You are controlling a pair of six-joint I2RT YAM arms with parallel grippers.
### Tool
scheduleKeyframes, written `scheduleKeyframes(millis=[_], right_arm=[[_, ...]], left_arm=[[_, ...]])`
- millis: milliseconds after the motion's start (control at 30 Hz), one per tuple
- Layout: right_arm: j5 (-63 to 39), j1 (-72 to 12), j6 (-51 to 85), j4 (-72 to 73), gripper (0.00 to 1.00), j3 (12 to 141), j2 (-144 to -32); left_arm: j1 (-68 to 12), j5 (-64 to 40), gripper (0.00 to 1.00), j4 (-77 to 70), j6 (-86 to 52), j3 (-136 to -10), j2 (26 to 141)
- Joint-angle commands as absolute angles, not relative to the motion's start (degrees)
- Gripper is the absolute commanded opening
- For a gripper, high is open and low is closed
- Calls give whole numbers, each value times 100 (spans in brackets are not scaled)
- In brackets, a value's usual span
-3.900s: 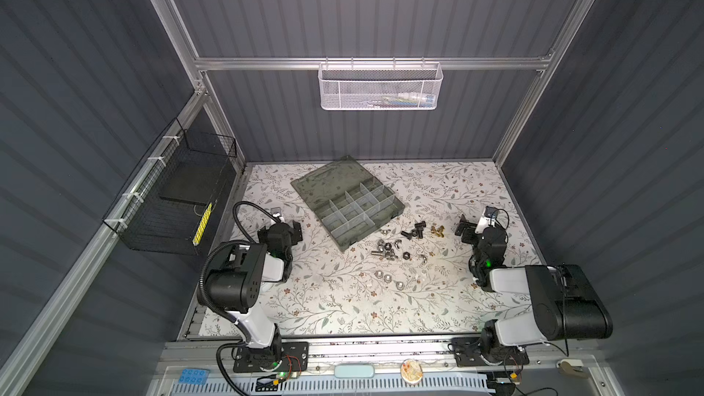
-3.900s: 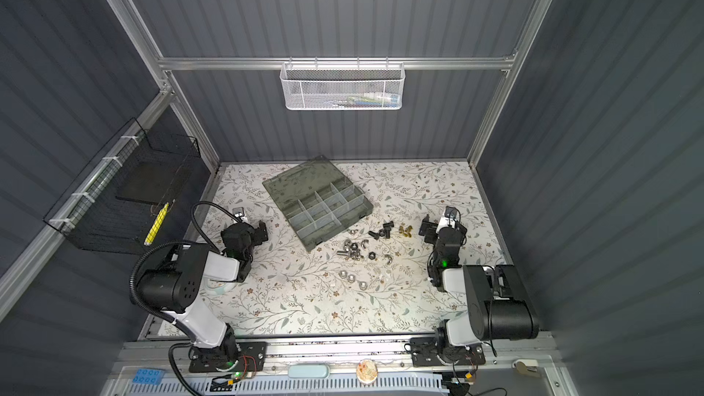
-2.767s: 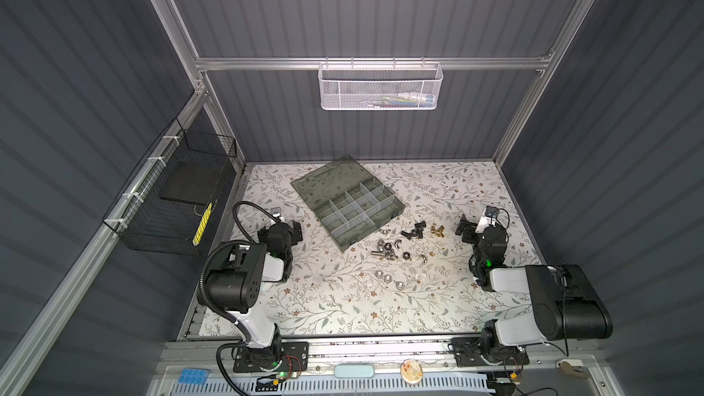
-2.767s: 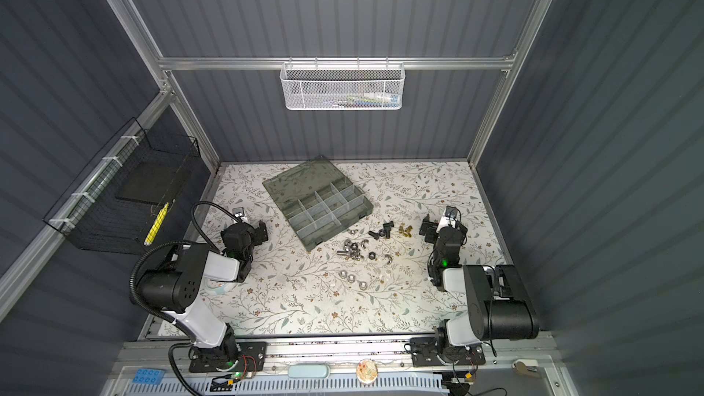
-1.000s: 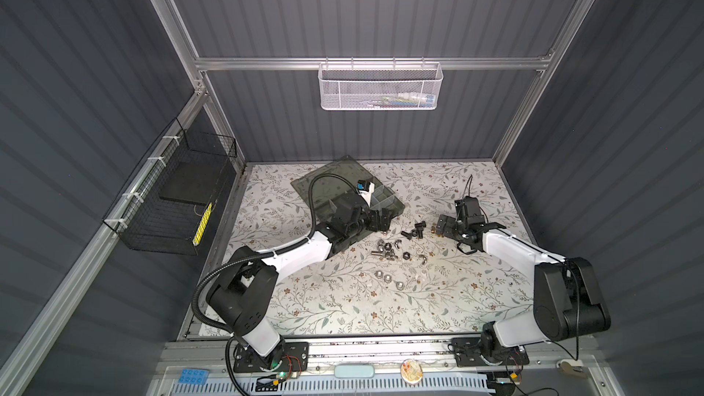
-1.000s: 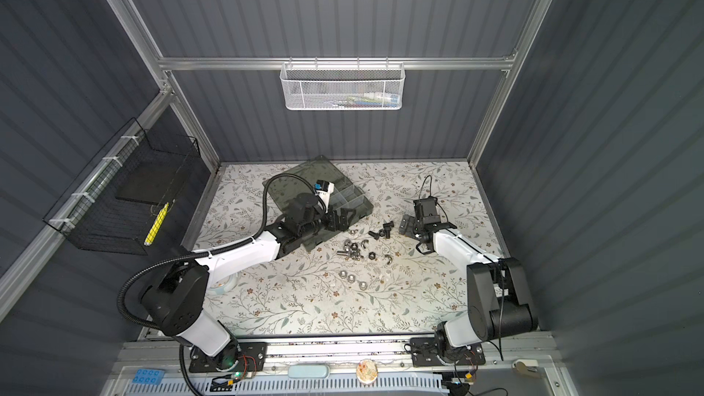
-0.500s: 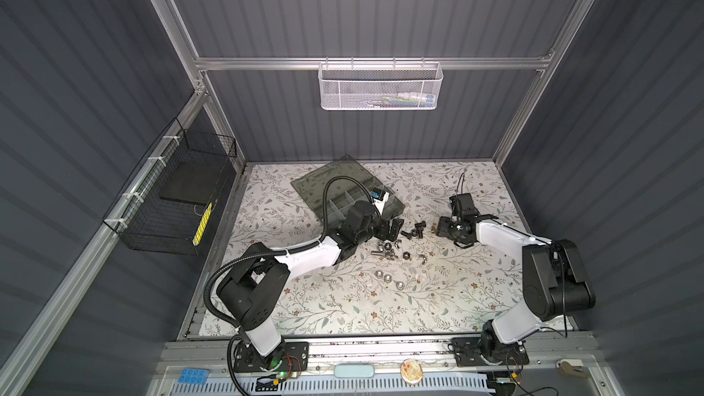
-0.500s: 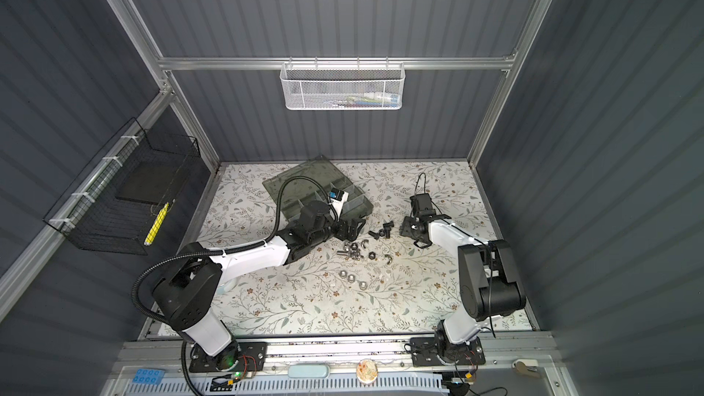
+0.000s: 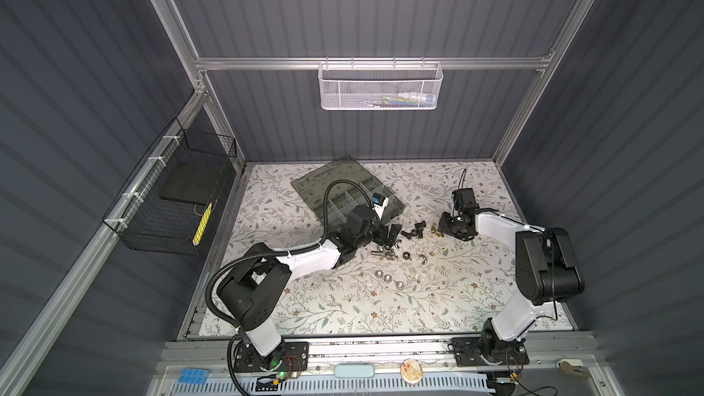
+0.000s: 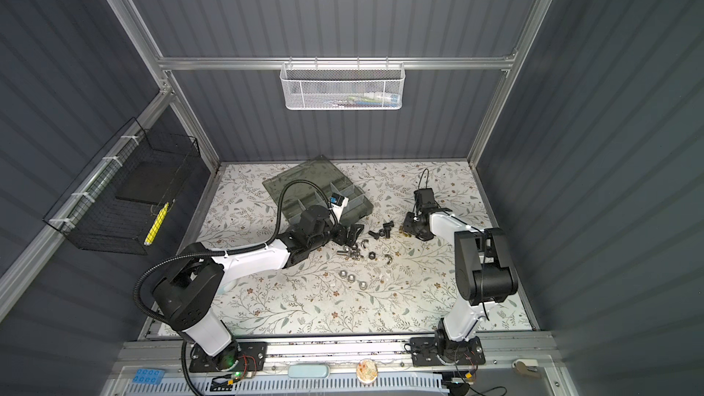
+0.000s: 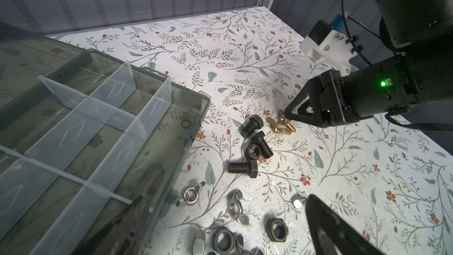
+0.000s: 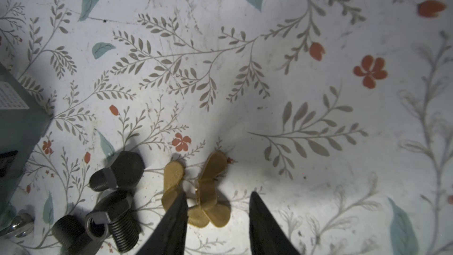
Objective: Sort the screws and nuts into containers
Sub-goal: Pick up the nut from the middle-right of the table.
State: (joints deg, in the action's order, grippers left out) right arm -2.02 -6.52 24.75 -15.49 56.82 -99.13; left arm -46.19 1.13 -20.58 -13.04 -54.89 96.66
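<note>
The grey-green organizer case lies open at the back, and the containers I see in it hold nothing. Black screws lie in front of the case, with brass wing nuts beside them. Silver and dark nuts are scattered nearer the front. My left gripper hangs open low over these nuts, beside the case. My right gripper is down at the table with its jaws narrowed around a brass wing nut. One finger touches the brass pieces, while a gap remains at the other.
A white mesh basket hangs on the back wall and a black wire basket on the left wall. A few silver hex nuts lie apart toward the front. The two grippers work close together, with the black screws between them.
Both arms left their resting places at the table's sides. My left gripper swung from over the case to the nut pile. My right gripper dropped onto the brass wing nuts and narrowed its jaws.
</note>
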Motion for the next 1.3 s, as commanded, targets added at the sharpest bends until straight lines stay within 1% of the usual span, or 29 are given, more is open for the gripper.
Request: scheduleKeyframes(millis=[0,167,433,1000,1133,1267], right_arm=[[-395,-649,2398,-1739,41,5886,-10059],[-496,-650,2433,-1743,36,5948,-10173],[-380,-650,2487,-1949,30,6014,-10240],[0,-782,2400,-2505,24,6570,-10626],[13,-806,2392,-2511,20,6582,-10626],[49,-835,2382,-2536,19,6548,-10605]], left_arm=[[-4669,191,100,-2007,-1167,-5588,9639],[-4676,217,100,-1953,-1125,-5601,9633],[-4685,249,100,-1877,-1088,-5636,9615],[-4689,246,100,-1881,-1059,-5566,9501],[-4686,258,100,-1870,-1047,-5563,9483],[-4692,264,100,-1863,-1045,-5565,9492]])
